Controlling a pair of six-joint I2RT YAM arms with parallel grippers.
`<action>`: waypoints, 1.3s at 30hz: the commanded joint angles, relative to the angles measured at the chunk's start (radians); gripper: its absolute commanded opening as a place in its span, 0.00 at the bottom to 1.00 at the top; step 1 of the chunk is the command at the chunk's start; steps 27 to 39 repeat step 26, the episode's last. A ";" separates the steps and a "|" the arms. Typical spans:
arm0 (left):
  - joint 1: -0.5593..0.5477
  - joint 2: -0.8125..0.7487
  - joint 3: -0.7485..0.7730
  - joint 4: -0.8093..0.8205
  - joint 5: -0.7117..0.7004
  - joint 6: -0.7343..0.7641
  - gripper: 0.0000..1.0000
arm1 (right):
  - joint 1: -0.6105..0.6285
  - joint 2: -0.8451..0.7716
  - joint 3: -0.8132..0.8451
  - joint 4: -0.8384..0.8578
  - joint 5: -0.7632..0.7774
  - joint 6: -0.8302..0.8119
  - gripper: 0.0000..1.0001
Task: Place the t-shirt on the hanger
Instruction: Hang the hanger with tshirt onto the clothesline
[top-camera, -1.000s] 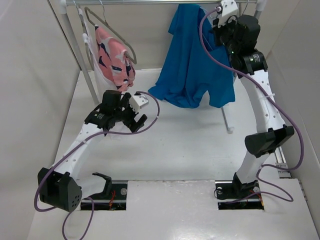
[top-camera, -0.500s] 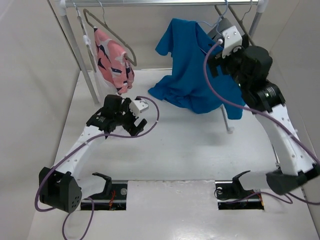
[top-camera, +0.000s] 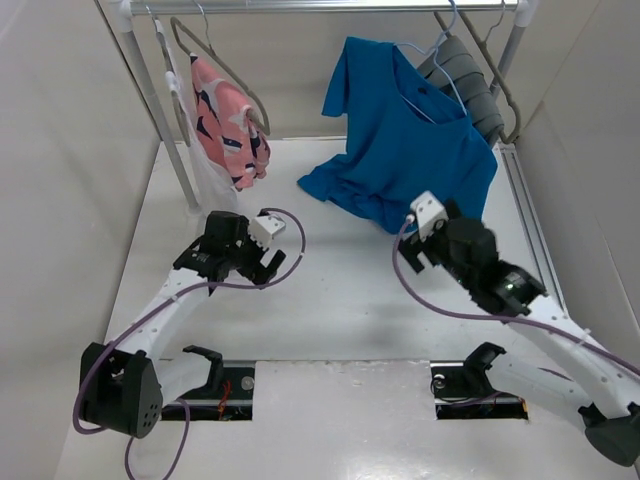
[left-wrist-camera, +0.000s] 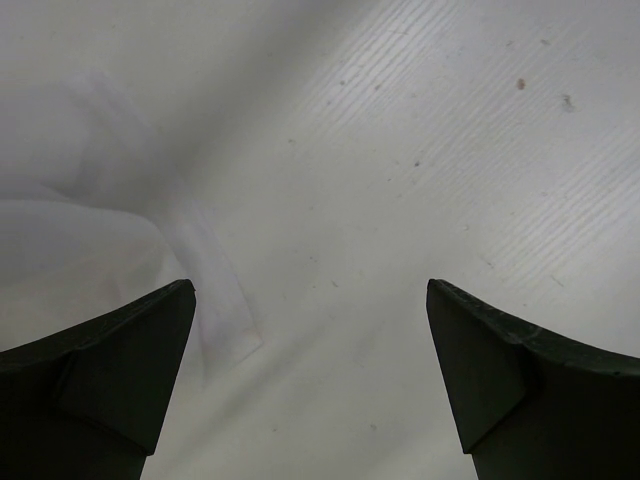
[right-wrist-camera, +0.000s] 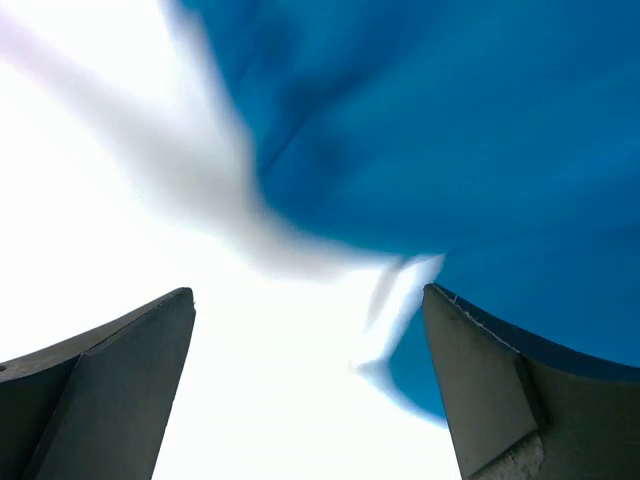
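The bright blue t-shirt (top-camera: 400, 140) hangs on the thin light-blue hanger (top-camera: 432, 98). The hanger's hook sits over the rail at the top right, and the shirt's lower hem trails onto the table. My right gripper (top-camera: 418, 245) is low in front of the shirt, apart from it and open. In the right wrist view the right gripper (right-wrist-camera: 310, 300) holds nothing, and the t-shirt (right-wrist-camera: 450, 130) is a blur beyond its fingers. My left gripper (top-camera: 268, 265) stands open above the table at the left, and the left wrist view shows the table and part of a translucent white sheet between the left gripper (left-wrist-camera: 310, 300) fingers.
A pink garment (top-camera: 228, 120) hangs on a grey-brown hanger at the rail's left end. A pleated grey garment (top-camera: 470, 80) hangs behind the t-shirt at the right. The rack's post (top-camera: 160, 110) stands at the left. A translucent white sheet (left-wrist-camera: 200, 290) lies beside my left fingers.
My right arm has dropped from the rail to well above the table and its jaws have opened. The t-shirt stays hanging on the rail. The left arm has barely moved.
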 joint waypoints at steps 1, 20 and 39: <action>0.031 -0.043 -0.038 0.086 -0.061 -0.033 1.00 | -0.030 -0.056 -0.243 0.024 -0.092 0.189 1.00; 0.101 -0.104 -0.107 0.157 -0.061 -0.053 1.00 | -0.152 -0.354 -0.560 0.038 -0.047 0.329 1.00; 0.135 -0.135 -0.107 0.166 -0.052 -0.053 1.00 | -0.152 -0.398 -0.539 0.007 -0.013 0.329 1.00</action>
